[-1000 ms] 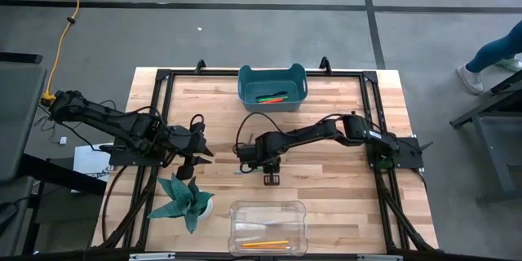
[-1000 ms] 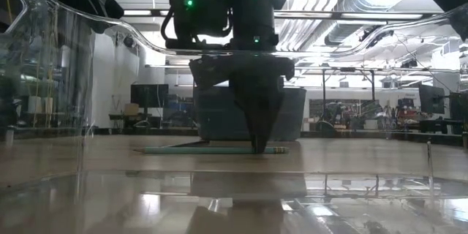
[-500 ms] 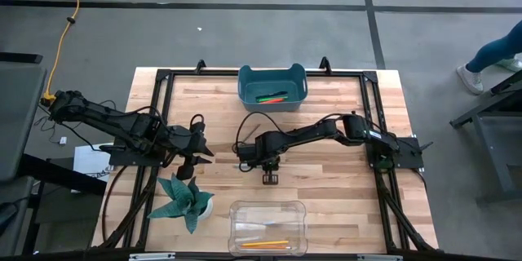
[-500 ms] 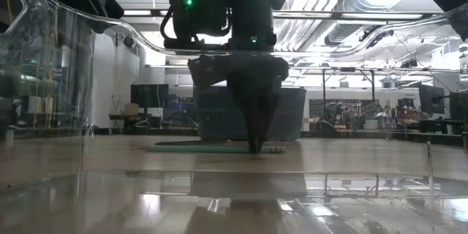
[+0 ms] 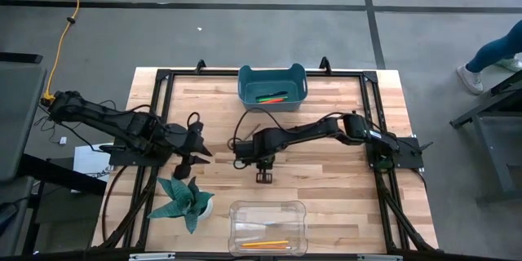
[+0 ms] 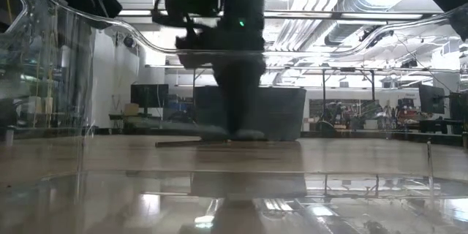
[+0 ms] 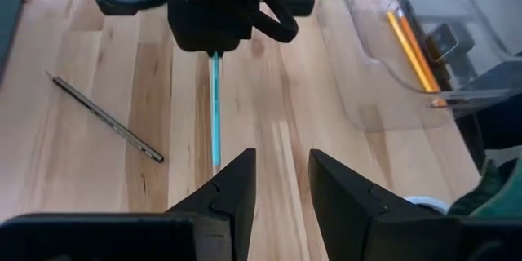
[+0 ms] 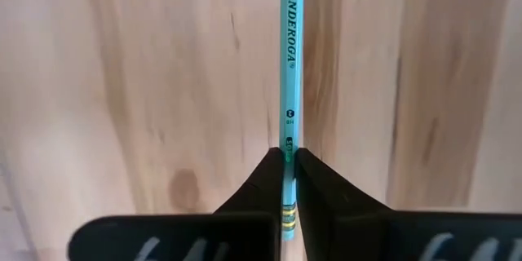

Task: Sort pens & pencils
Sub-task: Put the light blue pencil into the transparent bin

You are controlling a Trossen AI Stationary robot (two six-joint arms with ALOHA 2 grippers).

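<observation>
Mid-worktop, the right claw point(image 8: 288, 159) has just clenched on the teal pencil point(image 8: 291, 57) near its eraser end and started lifting it. Next, I judge, comes the clear bin point(image 5: 267, 209) at the front edge. The left claw point(image 7: 277, 181) waits released nearby.

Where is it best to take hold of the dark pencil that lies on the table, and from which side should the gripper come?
Probably at the middle of the dark pencil, from straight above, fingers either side of its thin shaft. It lies flat and alone on the bare wooden table. The open left gripper is free; the right gripper is shut on the teal pencil.
</observation>
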